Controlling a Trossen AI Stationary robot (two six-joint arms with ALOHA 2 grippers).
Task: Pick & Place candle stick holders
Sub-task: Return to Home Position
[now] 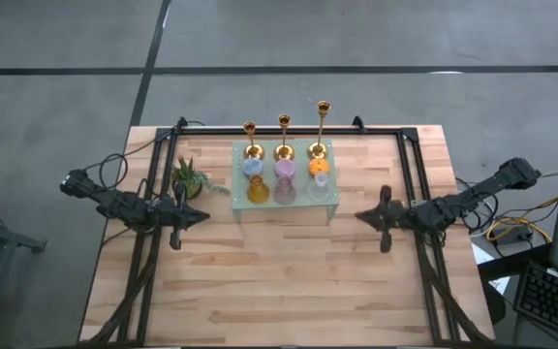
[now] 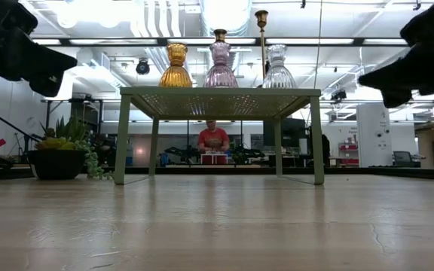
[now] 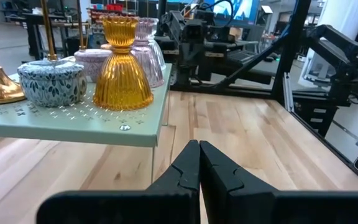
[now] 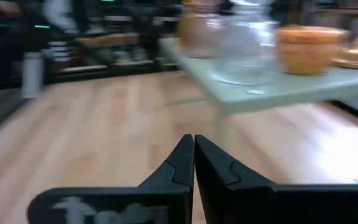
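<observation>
Three gold candlesticks (image 1: 284, 136) stand by their round bases along the far edge of a pale green perforated stand (image 1: 286, 199). Squat holders stand on it too: blue (image 3: 51, 82), amber (image 3: 122, 68), pink (image 2: 221, 66), clear (image 2: 278, 68), orange (image 4: 306, 48). My left gripper (image 1: 207, 217) hovers shut and empty left of the stand. My right gripper (image 1: 358, 216) hovers shut and empty right of it.
A small green potted plant (image 1: 188, 178) stands left of the stand, just beyond my left gripper. The wooden table (image 1: 289, 281) lies bare toward its near edge. A person in red (image 2: 213, 140) sits in the room behind. A keyboard (image 1: 550, 296) lies off the table's right.
</observation>
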